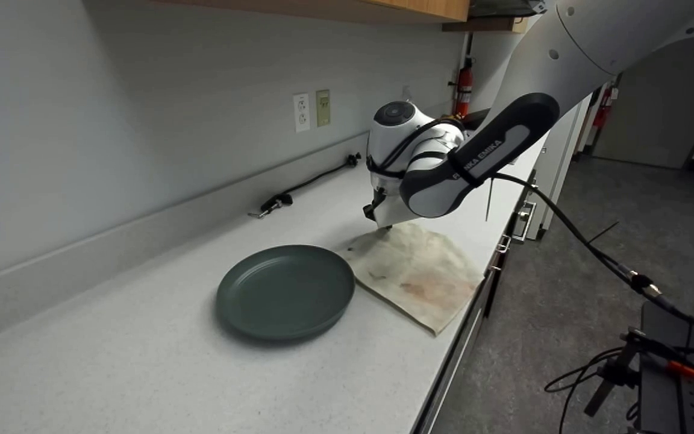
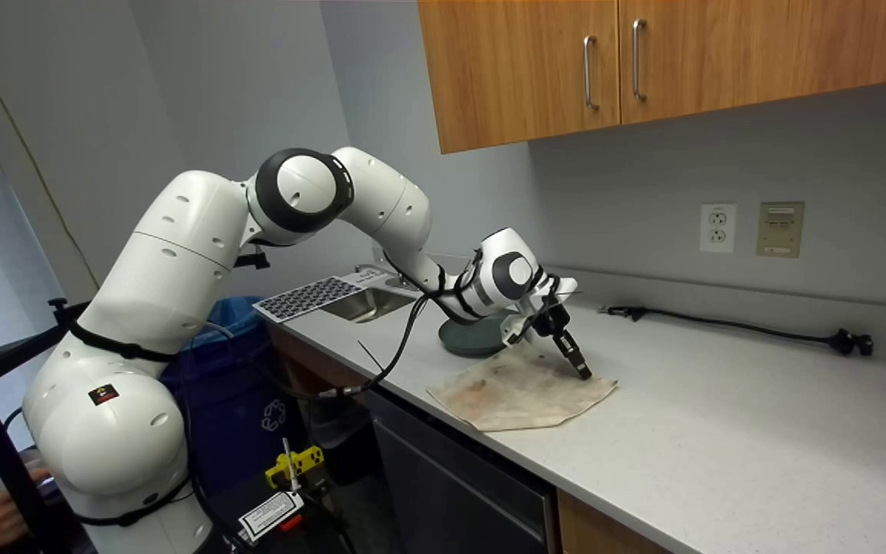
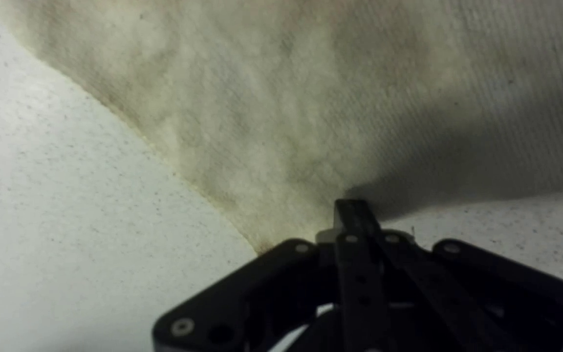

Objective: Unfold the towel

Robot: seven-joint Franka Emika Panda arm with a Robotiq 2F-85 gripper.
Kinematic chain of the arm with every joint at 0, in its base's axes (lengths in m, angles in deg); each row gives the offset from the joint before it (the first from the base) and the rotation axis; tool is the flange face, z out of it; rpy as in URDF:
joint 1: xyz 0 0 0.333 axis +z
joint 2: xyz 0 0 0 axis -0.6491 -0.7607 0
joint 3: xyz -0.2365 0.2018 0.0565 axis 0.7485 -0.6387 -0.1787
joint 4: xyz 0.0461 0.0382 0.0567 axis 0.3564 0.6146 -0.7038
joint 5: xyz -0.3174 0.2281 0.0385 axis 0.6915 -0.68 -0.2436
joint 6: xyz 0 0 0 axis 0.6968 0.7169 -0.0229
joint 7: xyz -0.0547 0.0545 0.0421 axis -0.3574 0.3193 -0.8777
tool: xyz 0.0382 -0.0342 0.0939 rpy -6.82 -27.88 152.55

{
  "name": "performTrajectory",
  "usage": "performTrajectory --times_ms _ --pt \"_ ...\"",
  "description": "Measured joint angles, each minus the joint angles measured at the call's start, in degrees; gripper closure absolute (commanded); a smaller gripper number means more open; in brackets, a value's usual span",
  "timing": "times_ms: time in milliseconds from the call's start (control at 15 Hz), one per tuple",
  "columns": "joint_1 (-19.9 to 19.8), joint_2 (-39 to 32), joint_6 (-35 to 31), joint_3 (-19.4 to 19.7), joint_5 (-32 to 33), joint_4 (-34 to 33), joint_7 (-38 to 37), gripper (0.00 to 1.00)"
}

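The beige, stained towel [image 1: 413, 271] lies spread on the countertop with some low creases near its back part. It also shows in an exterior view [image 2: 520, 392] and fills the upper part of the wrist view [image 3: 262, 98]. My gripper [image 2: 583, 375] points down at the towel's back edge, near a corner. In the wrist view the fingers [image 3: 357, 205] are together over the cloth and cast a shadow on it. No cloth shows between the fingers, and whether the tips touch the towel is hard to tell. In an exterior view [image 1: 388, 226] the tips are mostly hidden by the wrist.
A dark green plate [image 1: 287, 292] stands close beside the towel, also seen in an exterior view [image 2: 474, 336]. A black cable with a clamp [image 2: 743, 327] lies along the wall. The counter's front edge [image 1: 455, 352] runs by the towel. A sink [image 2: 366, 305] and wooden cabinets [image 2: 520, 69] are nearby.
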Motion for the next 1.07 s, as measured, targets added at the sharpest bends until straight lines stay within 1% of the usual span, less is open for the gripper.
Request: performTrajectory --times_ms 67,133,267,333,600,667,733,800,867,933,1067 --pt "0.3 0.1 0.0 0.3 0.2 0.0 -0.2 0.66" --pt "0.5 0.3 0.0 0.6 0.6 0.2 -0.2 0.57" --pt "1.2 1.4 0.0 0.9 2.2 1.2 -0.2 0.43" --pt "1.7 2.5 0.0 0.9 3.2 2.3 -0.2 0.35" --pt "4.2 9.9 -0.1 0.3 7.6 10.6 0.7 0.05" --pt "4.5 12.4 -0.1 -0.4 8.4 13.3 1.4 0.0" --pt "4.5 14.9 0.0 -1.2 9.1 15.9 2.5 0.0" --pt "4.3 17.3 0.0 -2.2 9.2 18.4 4.1 0.19" --pt "3.8 19.5 0.0 -3.5 9.2 20.7 6.0 0.28" --pt "3.1 21.3 0.0 -5.0 9.1 22.8 8.1 0.29" --pt "1.2 23.6 0.0 -8.2 8.0 25.6 12.8 0.44"
